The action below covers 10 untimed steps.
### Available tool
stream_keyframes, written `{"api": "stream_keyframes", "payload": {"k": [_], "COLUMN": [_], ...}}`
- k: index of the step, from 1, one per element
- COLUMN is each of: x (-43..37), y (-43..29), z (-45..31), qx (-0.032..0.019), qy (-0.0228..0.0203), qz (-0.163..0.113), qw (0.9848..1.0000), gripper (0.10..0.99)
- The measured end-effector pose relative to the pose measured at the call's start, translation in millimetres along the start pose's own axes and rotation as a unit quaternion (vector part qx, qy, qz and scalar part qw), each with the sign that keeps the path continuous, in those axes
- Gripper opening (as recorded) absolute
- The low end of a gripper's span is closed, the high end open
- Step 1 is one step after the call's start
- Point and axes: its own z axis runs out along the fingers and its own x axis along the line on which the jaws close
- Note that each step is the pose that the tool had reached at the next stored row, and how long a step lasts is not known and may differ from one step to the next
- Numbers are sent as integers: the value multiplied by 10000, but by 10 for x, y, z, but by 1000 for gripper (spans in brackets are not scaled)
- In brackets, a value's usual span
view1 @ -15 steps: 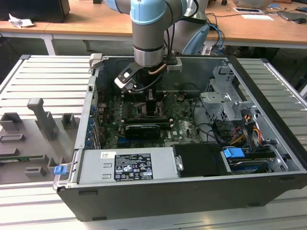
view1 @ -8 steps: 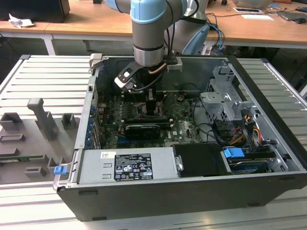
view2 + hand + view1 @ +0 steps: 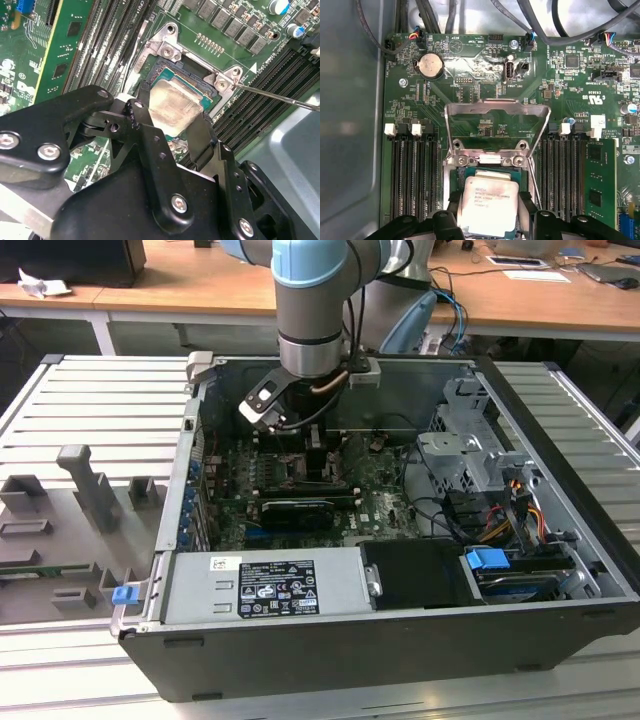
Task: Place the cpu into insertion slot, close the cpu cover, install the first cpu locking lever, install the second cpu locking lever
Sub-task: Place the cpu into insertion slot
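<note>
In both wrist views the cpu (image 3: 487, 202) (image 3: 172, 105), a small square chip with a dull silver top, sits between my black fingers (image 3: 454, 206). My gripper (image 3: 489, 209) (image 3: 172, 120) is shut on it, right over the insertion slot (image 3: 192, 80), whose silvery rim (image 3: 165, 47) shows around the chip. I cannot tell whether the chip rests in the slot or hangs just above it. The cpu cover (image 3: 496, 106) stands swung up, open, beyond the slot. A thin lever rod (image 3: 280, 97) juts out sideways. In the exterior view my gripper (image 3: 308, 452) reaches down into the open computer case (image 3: 330, 660).
Long black memory slots (image 3: 415, 180) (image 3: 565, 175) flank the socket on both sides. A black card (image 3: 295, 512) lies in front of the socket, with a grey power supply (image 3: 265, 585) nearer still. A metal drive cage (image 3: 470, 455) and cables (image 3: 510, 520) fill the exterior view's right.
</note>
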Motion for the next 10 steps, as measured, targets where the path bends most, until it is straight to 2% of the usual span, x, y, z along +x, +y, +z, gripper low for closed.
{"api": "stream_keyframes", "payload": {"k": [1,2,3,4,10], "x": [-7,-36,-38,-38,-37], "y": [0,-17,-18,-21,-24], "z": [0,-2,-2,-1,10], "qx": [0,-4,-8,-10,-10], "qy": [0,7,21,27,27], "qz": [-1,-113,-305,-376,-383], "qw": [10000,9999,9995,9993,9993], "gripper": [533,533,533,533,533]}}
